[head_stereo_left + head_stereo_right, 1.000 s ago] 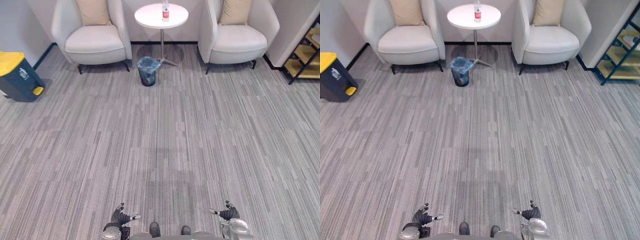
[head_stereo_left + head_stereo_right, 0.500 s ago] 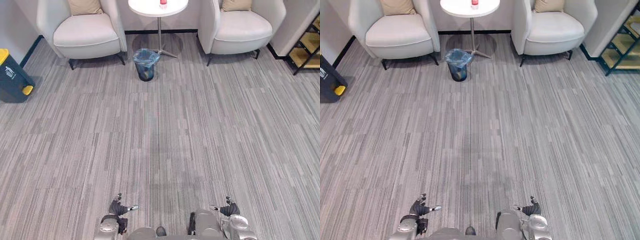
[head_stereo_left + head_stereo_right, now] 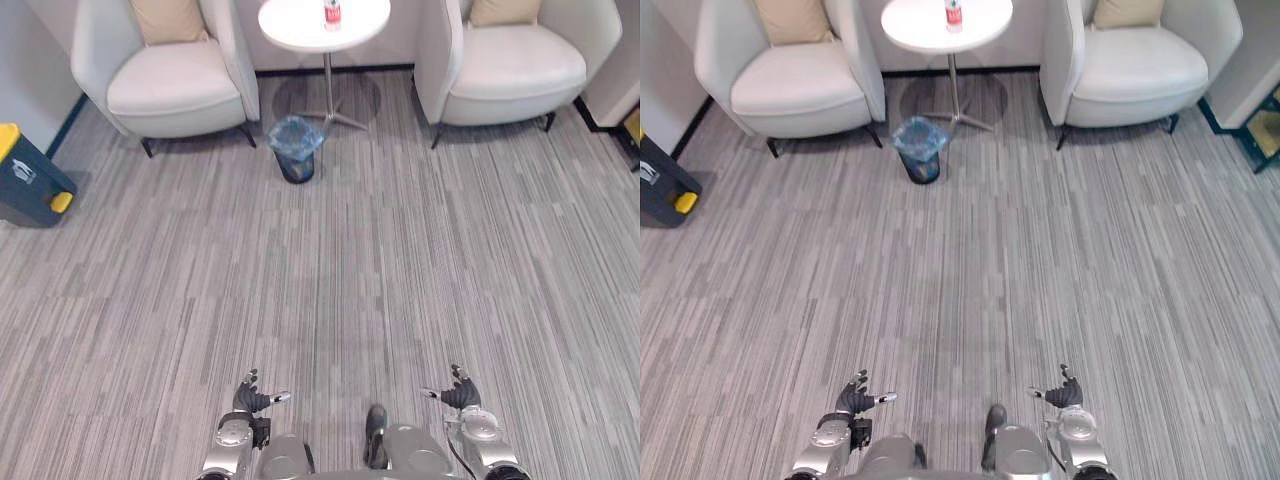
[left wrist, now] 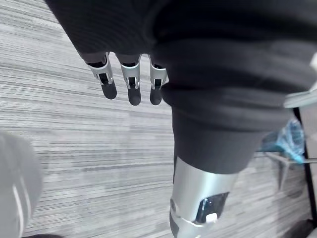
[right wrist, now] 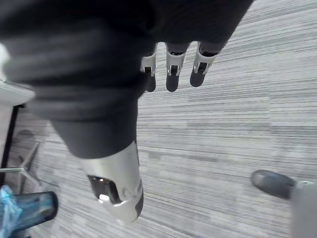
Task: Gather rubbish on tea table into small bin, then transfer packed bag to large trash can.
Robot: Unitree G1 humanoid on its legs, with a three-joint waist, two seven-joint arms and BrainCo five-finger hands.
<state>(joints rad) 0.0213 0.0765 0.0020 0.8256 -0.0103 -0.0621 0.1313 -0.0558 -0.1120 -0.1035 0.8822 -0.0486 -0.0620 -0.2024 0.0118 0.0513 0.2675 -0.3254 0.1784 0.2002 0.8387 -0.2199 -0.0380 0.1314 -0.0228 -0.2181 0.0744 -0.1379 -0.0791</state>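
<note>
Left eye view: the round white tea table (image 3: 290, 25) stands at the far wall between the left armchair (image 3: 165, 85) and the right armchair (image 3: 512, 68), with a red-labelled bottle (image 3: 332, 12) upright on its top. The small bin (image 3: 297, 152), lined with a blue bag, sits on the grey carpet (image 3: 400, 260) just beside the table's foot. The large trash can (image 3: 28, 186), dark with a yellow lid, stands well apart at the robot's left. The left hand (image 3: 250, 399) and the right hand (image 3: 461, 394) hang low, fingers straight and empty.

Tea table (image 3: 324, 25) sits at the back between left armchair (image 3: 170, 85) and right armchair (image 3: 512, 68), bottle (image 3: 332, 12) on top. Small bin (image 3: 296, 150) is on the floor just in front, large trash can (image 3: 28, 182) way off left.
</note>
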